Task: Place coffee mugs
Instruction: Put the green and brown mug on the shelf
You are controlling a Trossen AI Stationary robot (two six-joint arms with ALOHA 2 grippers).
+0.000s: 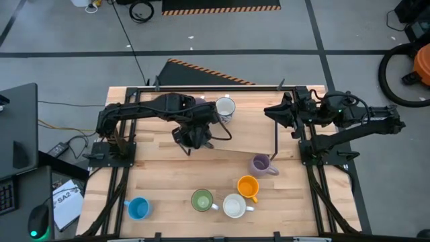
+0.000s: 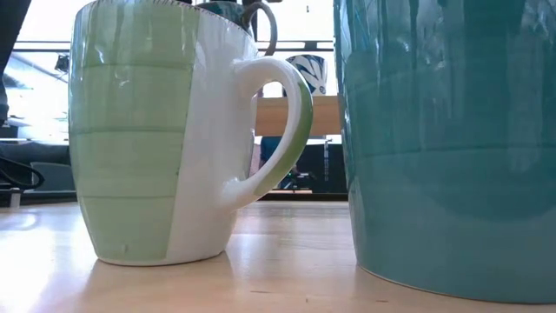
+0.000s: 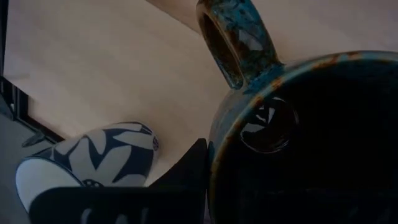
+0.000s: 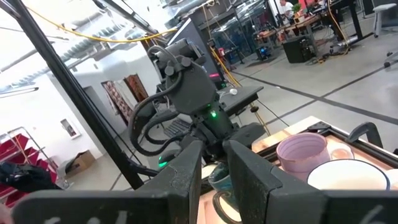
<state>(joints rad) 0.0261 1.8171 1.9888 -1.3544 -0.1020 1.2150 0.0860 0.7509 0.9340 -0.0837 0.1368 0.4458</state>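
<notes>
Step in hand: the left end effector (image 1: 193,138) is clenched on the dark mug (image 3: 298,137), held off the surface (image 1: 161,175); I judge it is being carried to a placing spot
Doing it well: lower level; seat the base flat before letting go; keep the handle (image 3: 239,40) away from the patterned mug (image 1: 224,108) just beside the end effector
Other mugs: lavender (image 1: 261,165), orange (image 1: 248,187), white (image 1: 234,206), green (image 1: 201,200) and blue (image 1: 138,208) stand well apart from it, toward the near edge
Right end effector (image 4: 214,168): parked aside over the right edge; fingers slightly apart, grasping nothing
View difference: only the left wrist view shows the grip and glaze; the high view hides the dark mug under the arm; the low view shows the green and blue mugs up close, the patterned and dark mugs farther back
</notes>
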